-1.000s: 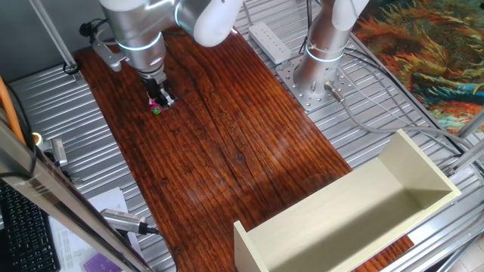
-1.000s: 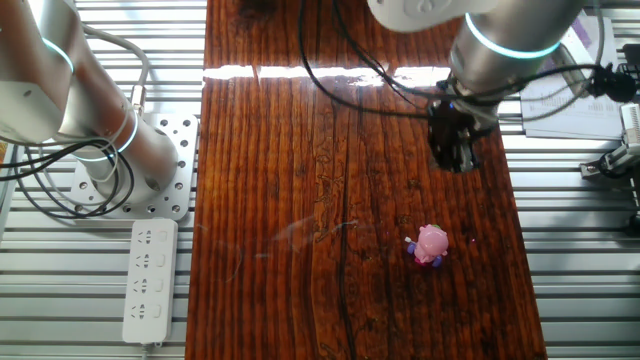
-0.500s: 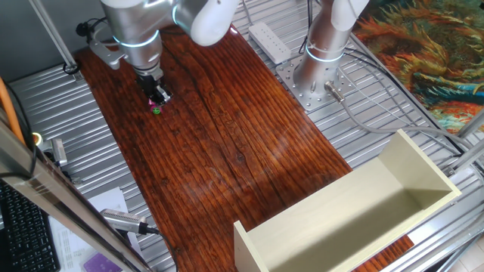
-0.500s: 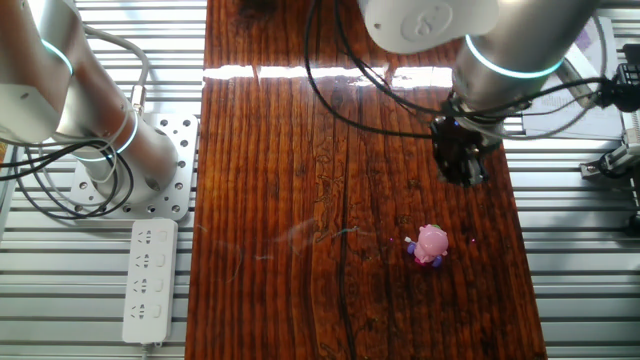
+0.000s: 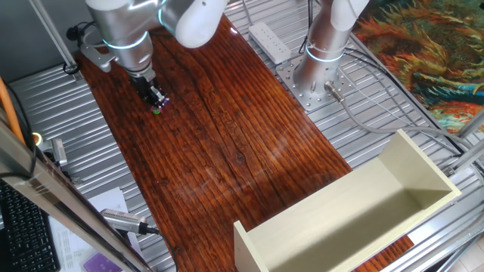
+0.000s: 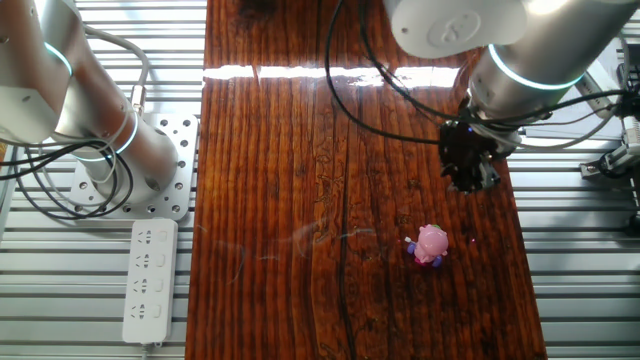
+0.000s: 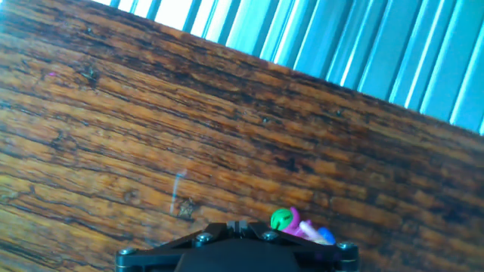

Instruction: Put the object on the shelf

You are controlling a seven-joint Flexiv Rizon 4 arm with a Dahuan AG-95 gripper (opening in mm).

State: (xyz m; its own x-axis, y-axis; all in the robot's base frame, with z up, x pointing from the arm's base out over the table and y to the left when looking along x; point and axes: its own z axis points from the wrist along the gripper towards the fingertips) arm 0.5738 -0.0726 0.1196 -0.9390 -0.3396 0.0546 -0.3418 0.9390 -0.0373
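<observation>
The object, a tiny pink toy figure (image 6: 430,243) with purple and green bits, lies on the dark wooden table. In one fixed view only its pink and green bits (image 5: 157,107) show, just below the gripper (image 5: 154,97). In the other fixed view the gripper (image 6: 470,178) hangs a little beyond and to the right of the toy, apart from it. In the hand view the toy (image 7: 293,222) peeks out right of the gripper (image 7: 237,225), whose jaws are slightly open and empty. The cream shelf (image 5: 355,219) stands open-topped at the table's near right end, far from the toy.
A second robot arm's base (image 5: 318,72) stands on the metal frame beside the table, with a white power strip (image 5: 270,41) near it. Ribbed metal surfaces border the wooden table (image 5: 227,143) on both sides. Cables trail near the shelf.
The gripper has shifted sideways over the table, ending closer to the toy's side in the other fixed view. The toy has not moved.
</observation>
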